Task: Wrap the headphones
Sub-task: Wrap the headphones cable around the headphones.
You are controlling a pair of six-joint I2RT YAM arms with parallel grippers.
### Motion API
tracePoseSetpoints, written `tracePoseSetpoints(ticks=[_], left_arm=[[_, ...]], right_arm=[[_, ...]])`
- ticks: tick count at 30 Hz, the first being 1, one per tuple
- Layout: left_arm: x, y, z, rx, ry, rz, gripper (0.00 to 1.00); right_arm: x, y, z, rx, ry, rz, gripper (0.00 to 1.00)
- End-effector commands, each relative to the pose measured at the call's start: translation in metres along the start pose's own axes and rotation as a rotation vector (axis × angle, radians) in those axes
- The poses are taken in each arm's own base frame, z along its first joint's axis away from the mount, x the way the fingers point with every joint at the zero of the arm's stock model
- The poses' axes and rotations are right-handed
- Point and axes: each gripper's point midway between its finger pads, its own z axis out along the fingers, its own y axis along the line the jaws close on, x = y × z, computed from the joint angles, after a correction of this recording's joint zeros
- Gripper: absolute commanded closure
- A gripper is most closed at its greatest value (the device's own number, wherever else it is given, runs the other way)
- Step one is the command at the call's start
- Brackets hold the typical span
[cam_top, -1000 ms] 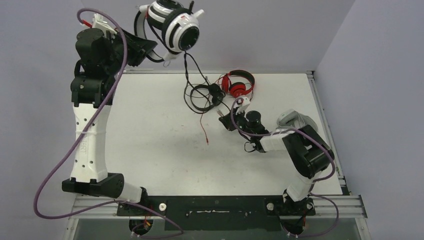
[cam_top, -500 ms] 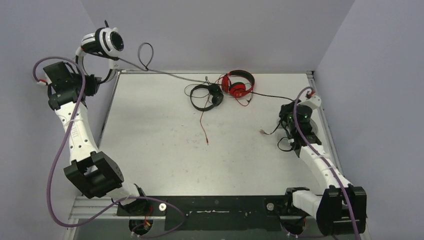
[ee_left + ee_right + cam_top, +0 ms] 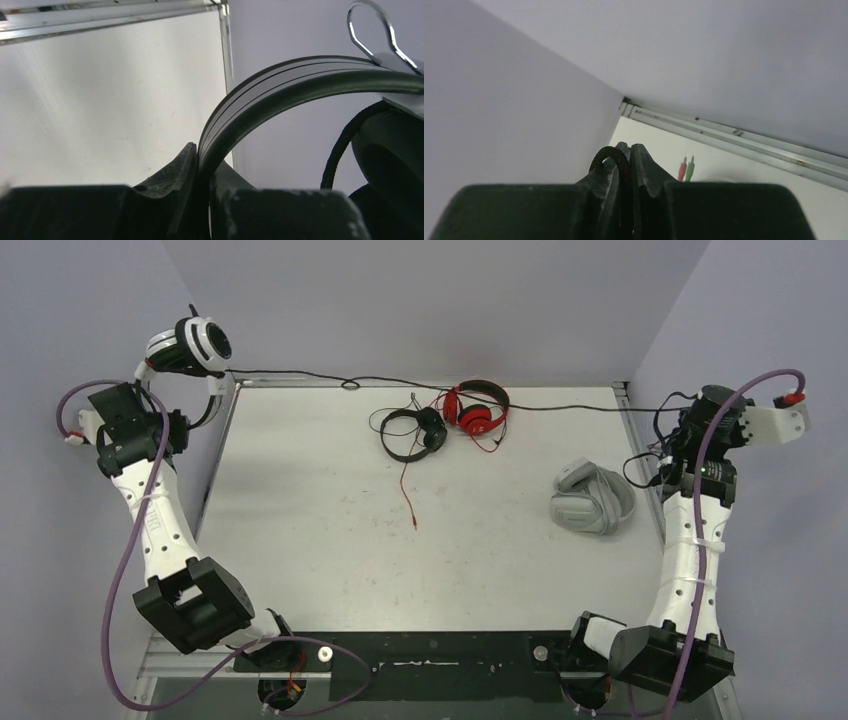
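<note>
My left gripper (image 3: 185,405) is raised past the table's back-left corner, shut on the headband (image 3: 280,85) of the white-and-black headphones (image 3: 190,345). Their ear cup (image 3: 395,150) hangs at the right of the left wrist view. Their black cable (image 3: 400,382) runs taut along the back edge to my right gripper (image 3: 678,440), which is raised at the table's right edge. That gripper (image 3: 630,150) is shut on a loop of the cable (image 3: 606,155). Black headphones (image 3: 410,432) and red headphones (image 3: 478,408) lie at the back centre. Light grey headphones (image 3: 592,498) lie on the right.
A thin red cable (image 3: 405,490) trails from the back-centre headphones toward the middle of the table. Red and green plugs (image 3: 686,167) show beyond my right fingers. Grey walls close in the table on the left, back and right.
My right arm has swung out to the table's right edge, pulling the black cable taut and uncovering the grey headphones. The left arm has shifted the white-and-black headphones well to the left and lower.
</note>
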Motion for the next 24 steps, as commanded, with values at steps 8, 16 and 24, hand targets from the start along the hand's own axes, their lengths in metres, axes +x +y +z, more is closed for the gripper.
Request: tracePoseSetpoints(ticks=[8,16,24], left_arm=[[-0.062,0.034,-0.027,-0.177,-0.296,-0.207,1.0],[-0.033,-0.01,-0.018,-0.001,-0.145,-0.065,1.0],[0.042,-0.091,-0.05,0.203,-0.034,0.149,1.0]], right_arm=[[-0.023,-0.085,0.013,0.337,-0.076,0.145,0.98],[-0.029,-0.039,0.008,0.067,-0.041,-0.008,0.0],[0.087,0.086,-0.046,-0.421,0.237,-0.251,0.0]])
